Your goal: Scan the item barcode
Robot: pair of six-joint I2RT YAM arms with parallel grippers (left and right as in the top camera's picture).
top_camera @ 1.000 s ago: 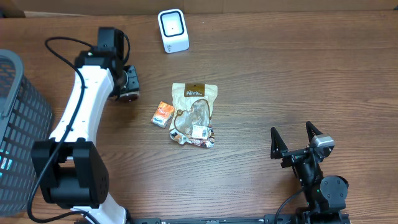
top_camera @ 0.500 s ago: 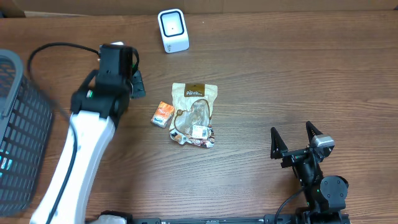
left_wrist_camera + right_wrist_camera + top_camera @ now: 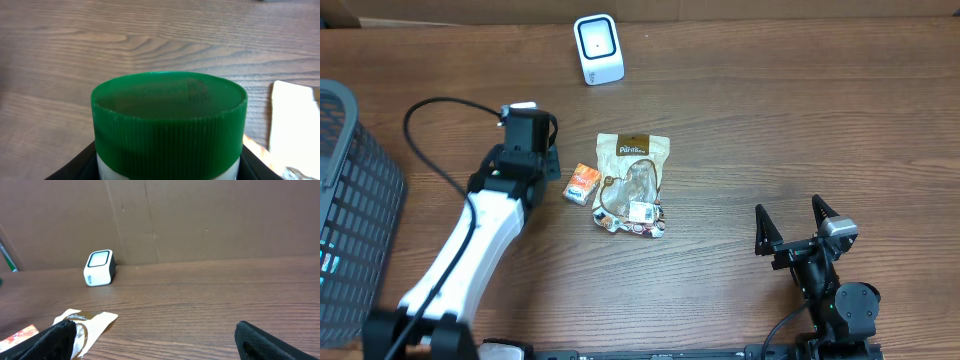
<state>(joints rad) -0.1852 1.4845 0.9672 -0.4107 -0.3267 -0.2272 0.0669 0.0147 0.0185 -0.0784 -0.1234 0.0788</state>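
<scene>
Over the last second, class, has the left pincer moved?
Yes. The left pincer, holding a green-capped bottle, shifted right, away from the mesh basket and toward the orange packet.

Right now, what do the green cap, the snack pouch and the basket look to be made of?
The cap of the bottle: likely moulded plastic, green, fairly matte; fine vertical ribs ring its side. The snack pouch: seemingly thin printed film; it looks crinkled and slightly shiny. The basket: grey open mesh, plastic or coated wire; the view cannot settle which.

The snack pouch (image 3: 633,180) has white lettering on its brown header (image 3: 634,147), too small to read. Its white sticker (image 3: 641,211) is equally illegible.
</scene>
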